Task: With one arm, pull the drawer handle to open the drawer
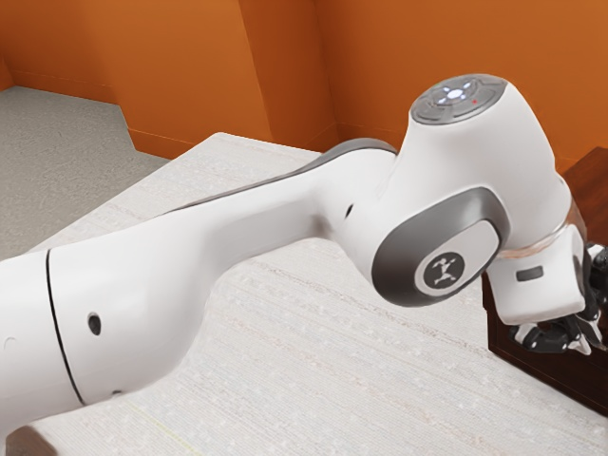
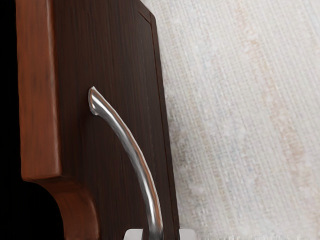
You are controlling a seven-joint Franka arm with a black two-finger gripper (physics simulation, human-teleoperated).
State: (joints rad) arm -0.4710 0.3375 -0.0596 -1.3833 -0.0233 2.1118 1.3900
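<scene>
A dark wooden cabinet stands at the exterior view's right edge on the pale table. My gripper is pressed up close to its front, largely hidden behind my white wrist. In the wrist view the dark drawer front is very near. Its curved silver handle arcs out from the panel and runs down under my hand. A lighter reddish-brown strip is the drawer front's own top edge. Whether the drawer stands out from the cabinet I cannot tell.
The pale textured tabletop stretches across the exterior view beneath my arm. Orange walls rise behind it, and grey floor lies at the exterior view's left. Tabletop also shows beside the drawer front.
</scene>
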